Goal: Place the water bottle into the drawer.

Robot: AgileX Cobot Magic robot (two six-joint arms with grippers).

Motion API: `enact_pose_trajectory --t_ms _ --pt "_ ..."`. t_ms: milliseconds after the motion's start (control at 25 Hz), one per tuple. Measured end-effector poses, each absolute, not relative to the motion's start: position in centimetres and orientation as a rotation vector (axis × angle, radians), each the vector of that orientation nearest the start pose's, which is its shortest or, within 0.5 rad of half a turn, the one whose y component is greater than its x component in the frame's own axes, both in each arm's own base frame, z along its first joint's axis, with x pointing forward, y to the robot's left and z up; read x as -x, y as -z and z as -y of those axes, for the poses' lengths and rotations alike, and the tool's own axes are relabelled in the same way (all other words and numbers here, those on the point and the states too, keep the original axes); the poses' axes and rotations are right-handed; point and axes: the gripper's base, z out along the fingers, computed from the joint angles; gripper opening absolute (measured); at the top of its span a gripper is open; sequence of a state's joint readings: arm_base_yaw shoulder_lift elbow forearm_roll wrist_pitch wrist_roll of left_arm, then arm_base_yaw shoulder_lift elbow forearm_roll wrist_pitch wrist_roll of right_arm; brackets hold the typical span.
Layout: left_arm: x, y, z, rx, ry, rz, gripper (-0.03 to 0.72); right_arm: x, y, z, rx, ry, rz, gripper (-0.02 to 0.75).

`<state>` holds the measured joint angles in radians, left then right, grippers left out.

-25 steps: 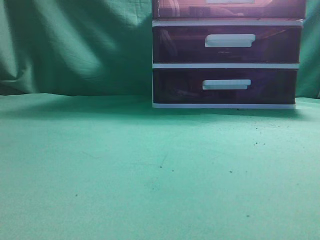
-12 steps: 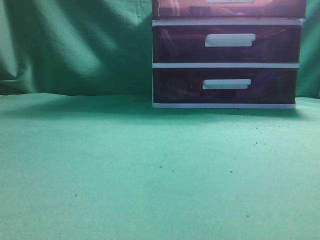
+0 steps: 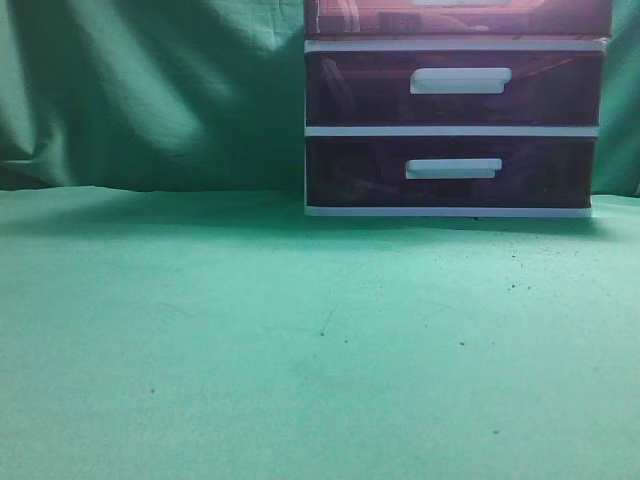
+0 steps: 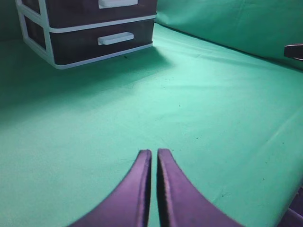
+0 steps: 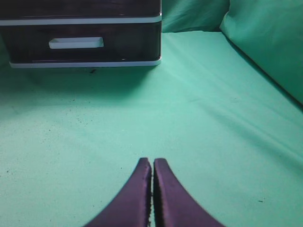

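The reddish-pink top drawer [image 3: 460,17] of the white-framed unit shows only as its lower strip at the top edge of the exterior view, and it looks shut. The water bottle is not in any view. My left gripper [image 4: 154,152] is shut and empty, low over the green cloth, well in front of the unit. My right gripper [image 5: 152,161] is shut and empty, also over the cloth, facing the unit's bottom drawer [image 5: 78,43]. Neither gripper shows in the exterior view.
Two darker purple drawers [image 3: 455,85] with white handles sit below the top one; they also show in the left wrist view [image 4: 102,28]. Green cloth [image 3: 300,330] covers the table and hangs behind. A dark part of the other arm [image 4: 293,51] shows at the right edge.
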<state>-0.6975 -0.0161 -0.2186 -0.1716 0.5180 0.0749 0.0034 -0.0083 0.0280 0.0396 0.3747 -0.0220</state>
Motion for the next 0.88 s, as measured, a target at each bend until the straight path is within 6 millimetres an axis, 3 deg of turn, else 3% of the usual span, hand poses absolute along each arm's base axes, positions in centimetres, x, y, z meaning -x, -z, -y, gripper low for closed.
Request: enact_pose_trajectory --t_ms 280,480,720,880 --pt "-2.4 -24.0 2.9 -0.606 0.625 -1.7 0.0 -5.3 -17.1 -0.1 -0.001 -0.026 -1.878 0.0" --pt "-3.1 -23.8 2.2 -0.481 0.393 -1.719 0.0 -5.3 -17.0 -0.2 -0.001 -0.026 -1.88 0.0" --pt "-4.8 -20.2 1.2 -0.199 0.147 -1.769 0.0 -5.3 -17.0 -0.2 -0.001 -0.026 -1.88 0.0" --pt "-5.4 -18.4 0.7 -0.059 0.108 -1.749 0.0 -5.3 -17.0 -0.2 -0.001 -0.026 -1.88 0.0"
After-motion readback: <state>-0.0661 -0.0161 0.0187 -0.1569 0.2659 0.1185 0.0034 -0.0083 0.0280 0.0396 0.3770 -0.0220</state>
